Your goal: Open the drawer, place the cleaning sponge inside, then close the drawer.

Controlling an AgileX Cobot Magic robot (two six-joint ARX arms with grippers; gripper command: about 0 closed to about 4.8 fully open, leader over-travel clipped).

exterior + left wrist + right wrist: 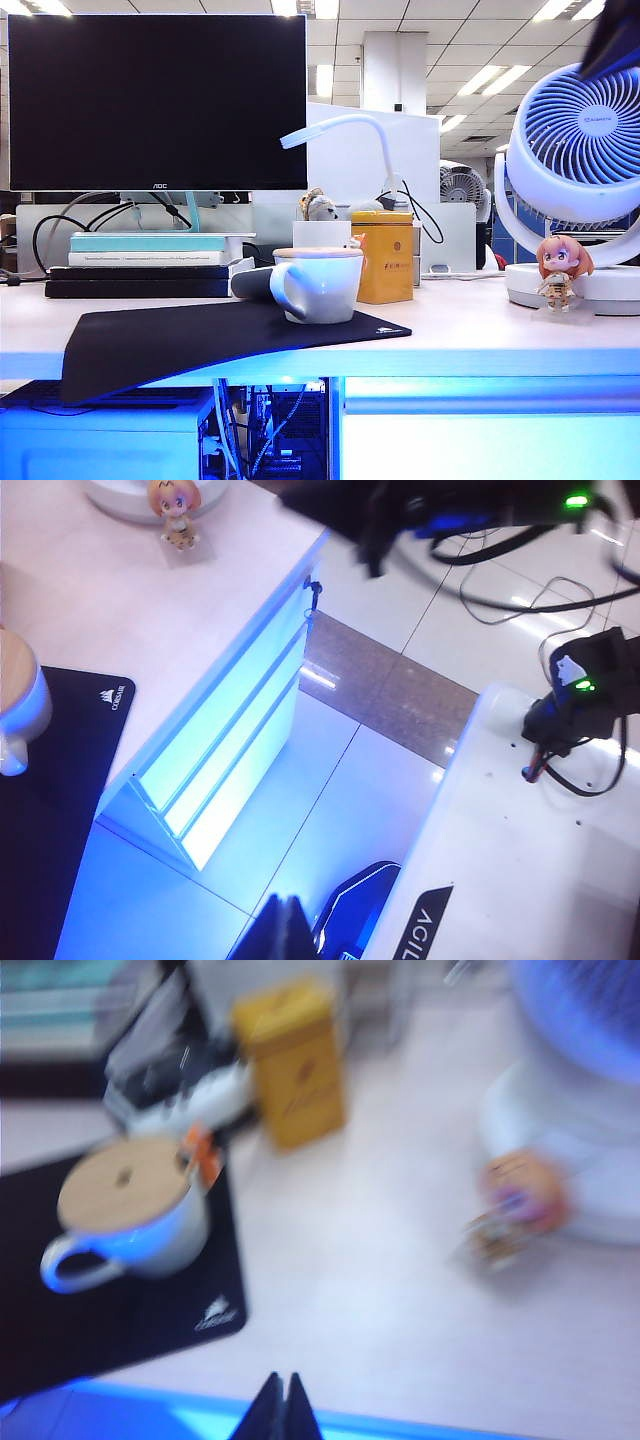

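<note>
a: writing legible anywhere?
b: "aoc" on the bezel of the dark monitor [157,100]. "corsair" with a sail logo on a corner of the black mouse mat [60,780]. small grey brand lettering on the hub of the white desk fan [585,130], too small to read. red print on the yellow tin box [385,257], illegible. partial white letters "agil" on a dark panel [425,920] in the left wrist view.

a: task items?
b: drawer [490,425] closed, front glowing blue-white under the desk edge, right of the blue-lit computer case [110,440]. seen from the left wrist as stacked fronts [225,755] flush with one another. cleaning sponge not made out in any view.

a: grippers?
b: left gripper [285,930] fingers pressed together, gripping nothing, hanging above the floor in front of the drawer fronts. right gripper [280,1410] also pinched closed and empty, above the front edge of the desk; that view blurred. dark blurred shape [615,35] at the upper right corner of the exterior view, probably the right arm.

a: other desk contents?
b: white mug [318,283] with wooden lid on the mat, handle toward the desk front. orange-haired figurine [562,268] against the fan base. books [140,265] stacked under the monitor. white gooseneck lamp [350,135] behind the tin.
</note>
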